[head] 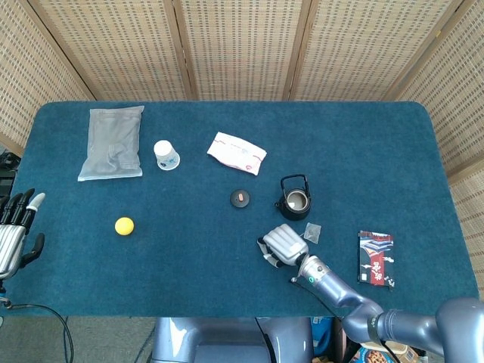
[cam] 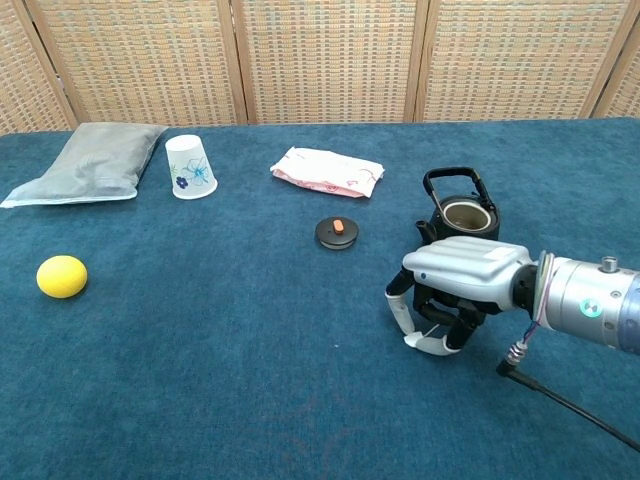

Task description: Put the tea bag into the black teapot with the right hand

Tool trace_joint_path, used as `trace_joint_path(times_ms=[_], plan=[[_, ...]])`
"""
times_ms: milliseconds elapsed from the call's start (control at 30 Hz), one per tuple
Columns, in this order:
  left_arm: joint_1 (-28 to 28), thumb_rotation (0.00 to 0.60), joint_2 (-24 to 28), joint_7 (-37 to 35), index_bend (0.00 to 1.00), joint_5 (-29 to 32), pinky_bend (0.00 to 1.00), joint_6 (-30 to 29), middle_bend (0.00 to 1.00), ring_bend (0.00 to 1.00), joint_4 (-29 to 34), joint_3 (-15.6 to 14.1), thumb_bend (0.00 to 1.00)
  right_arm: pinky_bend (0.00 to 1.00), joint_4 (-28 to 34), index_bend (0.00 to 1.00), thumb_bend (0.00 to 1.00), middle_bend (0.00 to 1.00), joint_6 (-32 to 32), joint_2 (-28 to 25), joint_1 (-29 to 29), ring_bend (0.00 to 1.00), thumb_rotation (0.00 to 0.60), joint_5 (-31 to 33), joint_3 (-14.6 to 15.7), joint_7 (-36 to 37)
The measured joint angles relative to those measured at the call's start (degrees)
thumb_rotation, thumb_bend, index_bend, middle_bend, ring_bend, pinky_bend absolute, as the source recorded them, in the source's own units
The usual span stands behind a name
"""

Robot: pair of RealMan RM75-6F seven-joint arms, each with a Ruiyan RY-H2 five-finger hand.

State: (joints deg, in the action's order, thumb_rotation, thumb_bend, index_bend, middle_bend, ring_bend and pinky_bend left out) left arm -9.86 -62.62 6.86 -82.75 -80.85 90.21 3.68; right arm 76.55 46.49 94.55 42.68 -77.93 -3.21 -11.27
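The black teapot (head: 294, 199) (cam: 460, 216) stands lidless right of centre, and its lid (head: 240, 198) (cam: 338, 232) lies to its left. A small grey tea bag (head: 311, 231) lies flat on the cloth just in front of the pot; the chest view hides it behind my right hand. My right hand (head: 283, 244) (cam: 452, 290) is left of the bag, palm down. Its curled fingertips (cam: 412, 338) meet at the cloth where a small white tag lay, and I cannot tell whether they pinch it. My left hand (head: 17, 227) hangs off the table's left edge with its fingers apart, holding nothing.
At the back are a grey pouch (head: 112, 142) (cam: 90, 162), a standing paper cup (head: 165, 155) (cam: 190, 167) and a pink-white packet (head: 237, 153) (cam: 328, 171). A yellow ball (head: 124, 225) (cam: 61, 276) sits front left. A dark printed packet (head: 375, 259) lies front right.
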Motion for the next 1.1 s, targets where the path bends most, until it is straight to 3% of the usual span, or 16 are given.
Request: trace_joint_path(times_ms=[1100], plan=[[0.35, 0.6, 0.06, -0.66, 0.0, -0.04, 0.0, -0.11, 0.0, 0.0, -0.36, -0.19, 0.54, 0.96, -0.04, 0.64, 0.59, 0.92, 1.21, 0.47, -0.37, 0.92, 0.6, 0.28, -0.03, 0.08]])
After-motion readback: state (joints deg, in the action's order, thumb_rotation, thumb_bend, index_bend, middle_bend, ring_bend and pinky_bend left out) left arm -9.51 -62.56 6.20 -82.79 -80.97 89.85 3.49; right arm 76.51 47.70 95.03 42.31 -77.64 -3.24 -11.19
